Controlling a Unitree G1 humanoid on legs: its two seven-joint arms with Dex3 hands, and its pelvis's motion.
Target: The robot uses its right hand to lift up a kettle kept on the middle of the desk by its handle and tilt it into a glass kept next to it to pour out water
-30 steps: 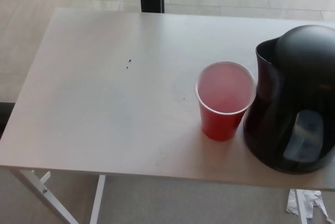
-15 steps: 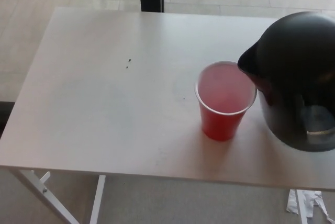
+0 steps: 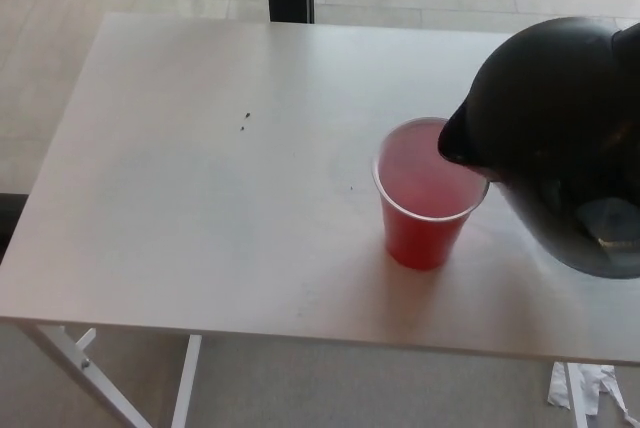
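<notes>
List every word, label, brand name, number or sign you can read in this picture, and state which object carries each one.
None: no readable text shows anywhere.
Glossy black plastic kettle: no brand or label visible; its grey window shows no legible marks.
Red plastic cup: plain, no print.
White rectangular desk: only two tiny dark specks, not writing.
Crumpled white paper on the floor: too small to tell if anything is printed.

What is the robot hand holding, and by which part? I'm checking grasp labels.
The kettle is lifted and tilted over the red cup, but neither hand nor handle is in view.
</notes>
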